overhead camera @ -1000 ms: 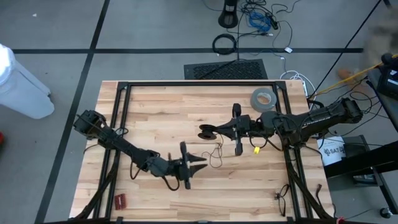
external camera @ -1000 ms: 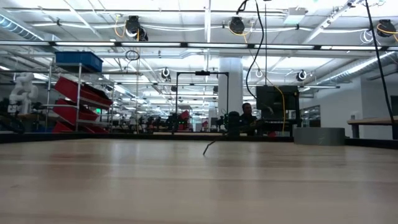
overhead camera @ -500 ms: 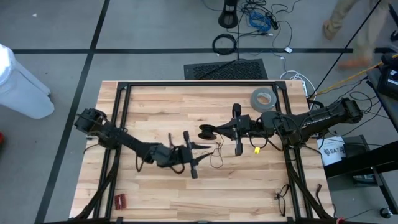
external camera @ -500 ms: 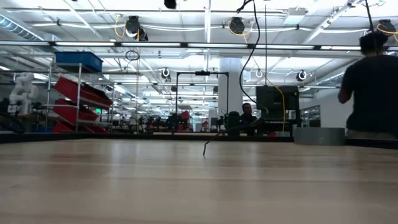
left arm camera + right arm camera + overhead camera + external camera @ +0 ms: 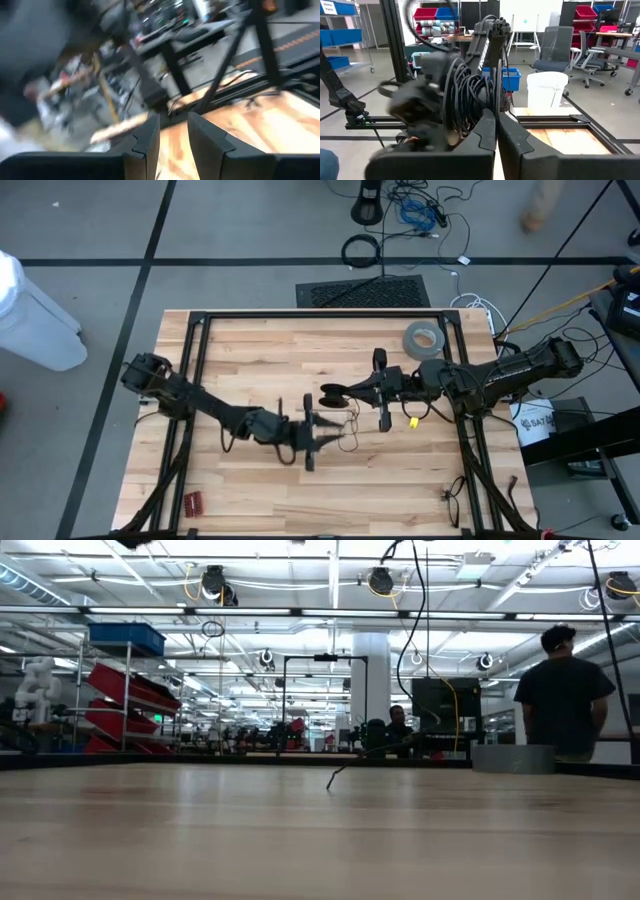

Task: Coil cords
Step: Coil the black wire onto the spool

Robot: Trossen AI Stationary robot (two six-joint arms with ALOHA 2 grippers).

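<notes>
1. Our left gripper (image 5: 322, 432) hangs over the middle of the light wooden plank surface (image 5: 250, 350), just beside the loose end of the cord. In the left wrist view its two dark fingers (image 5: 145, 145) stand a little apart with a narrow gap between them, and we see nothing in that gap.

2. Our right gripper (image 5: 331, 392) reaches in from the right, its fingers (image 5: 485, 135) pressed together. In the high view a dark bundle sits at their tips; we cannot tell for sure that it is the cord, nor that they hold it.

3. The long, very thin black cord (image 5: 347, 428) hangs in slack loops between the two grippers, nearer the left one. In the low view a short stiff-looking end of it (image 5: 335, 778) hangs down towards the wood.

4. We judge it light, limp and springy: it will flop and uncurl when let go, and so thin a strand could slip through a loose pinch. Taking it close to one end, with the other gripper steadying the loops, looks the safest hold.

5. Further out on the surface sits a grey tape roll (image 5: 424, 338) towards the far right corner; a small yellow tag (image 5: 411, 421) is on the right arm's cable.

6. Beyond the surface is a wide workshop with red and blue bins, and a person in a dark shirt (image 5: 563, 695) stands there.
</notes>
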